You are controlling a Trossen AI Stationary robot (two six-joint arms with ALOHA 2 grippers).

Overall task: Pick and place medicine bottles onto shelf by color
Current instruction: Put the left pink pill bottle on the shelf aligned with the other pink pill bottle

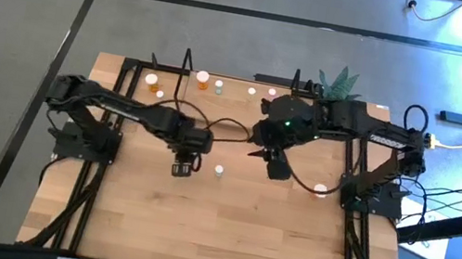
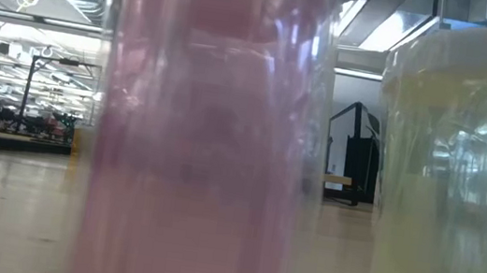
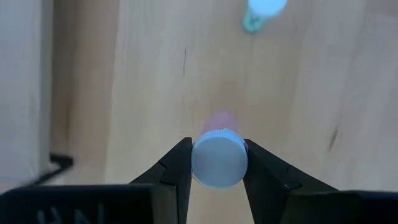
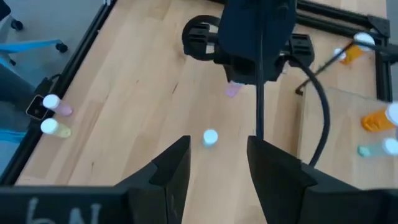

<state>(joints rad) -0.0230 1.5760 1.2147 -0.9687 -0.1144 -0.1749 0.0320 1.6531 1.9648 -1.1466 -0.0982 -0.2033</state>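
Left wrist view shows the left tool [image 3: 217, 163] clenched on a pink bottle [image 3: 219, 160] at its white cap, the bottle's long axis running straight down from the tool toward the bench [image 3: 137, 81], so it hangs upright. From above, this tool sits mid-bench with the shelf [image 1: 219, 85] lying beyond it at the far edge, and the left arm is the one carrying. The right tool [image 4: 217, 163] hovers released and empty above a green bottle [image 4: 210, 137] standing just beside.

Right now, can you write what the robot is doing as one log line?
left gripper: shut on pink bottle | right gripper: open, empty, above table | shelf: some bottles placed
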